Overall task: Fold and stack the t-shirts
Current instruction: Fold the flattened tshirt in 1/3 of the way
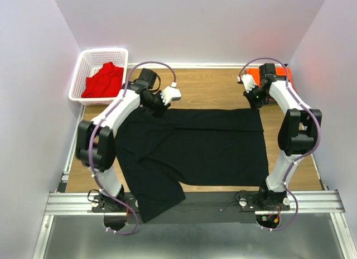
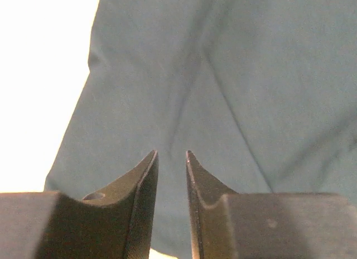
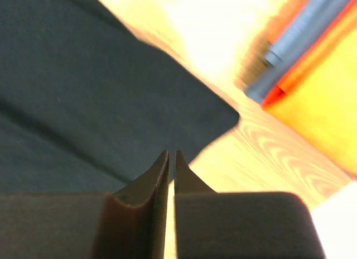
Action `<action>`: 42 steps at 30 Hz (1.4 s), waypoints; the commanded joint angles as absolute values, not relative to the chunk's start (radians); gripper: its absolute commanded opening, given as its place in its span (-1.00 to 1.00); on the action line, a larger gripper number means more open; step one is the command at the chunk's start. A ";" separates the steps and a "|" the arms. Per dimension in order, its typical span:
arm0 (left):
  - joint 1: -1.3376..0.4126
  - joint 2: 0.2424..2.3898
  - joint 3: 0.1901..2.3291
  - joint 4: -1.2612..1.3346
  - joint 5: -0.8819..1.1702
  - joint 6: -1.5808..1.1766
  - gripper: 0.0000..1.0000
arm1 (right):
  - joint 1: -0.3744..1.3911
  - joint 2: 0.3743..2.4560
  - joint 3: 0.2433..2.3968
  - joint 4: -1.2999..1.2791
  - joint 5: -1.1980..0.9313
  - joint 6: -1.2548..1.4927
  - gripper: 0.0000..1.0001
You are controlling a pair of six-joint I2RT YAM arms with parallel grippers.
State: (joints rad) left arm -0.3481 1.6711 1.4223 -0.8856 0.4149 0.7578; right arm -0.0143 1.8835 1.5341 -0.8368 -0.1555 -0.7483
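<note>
- Right, the black t-shirt (image 1: pixel 206 147) is soft, light cloth. It will sag and wrinkle the moment it is lifted, so it wants a pinch at each end of an edge, never one in the middle.
- It lies spread across the middle of the bench (image 1: pixel 212 91). Its far edge is straight, and its near left part is bunched and spills over the front rail.
- My read is that the two far corners are the spots to take, since each arm sits beside one.
- Left end effector (image 2: pixel 172 156): the fingers stand apart with nothing between them, poised over the shirt's far left part, and dark cloth fills its view.
- Right end effector (image 3: pixel 171 154): the fingers are almost together with only a sliver of gap, and they grip nothing. It sits at the shirt's right edge, and the far right corner (image 3: pixel 223 116) lies just ahead on bare wood.
- That corner looks flat against the bench, so a finger may need to slide under it. A thin hem slips easily.
- Red t-shirt (image 1: pixel 103 81) sits crumpled in the basket (image 1: pixel 78 75) at far left.
- Orange t-shirt (image 1: pixel 252 73) lies at far right behind the right arm, close to the black one's far right corner.
</note>
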 commanded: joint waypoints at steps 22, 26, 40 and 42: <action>-0.575 1.946 1.349 -0.652 0.430 0.664 -0.36 | -0.011 2.097 1.506 -0.818 -0.137 -0.632 -0.82; -0.588 1.824 1.313 -0.664 0.439 0.669 -0.30 | -0.011 2.102 1.509 -0.818 -0.126 -0.635 -0.82; -0.247 1.753 1.264 -0.761 0.405 0.755 0.00 | -0.011 2.020 1.482 -0.822 -0.129 -0.637 -0.81; -0.244 1.779 1.264 -0.761 0.402 0.768 0.01 | -0.011 2.016 1.477 -0.821 -0.127 -0.637 -0.81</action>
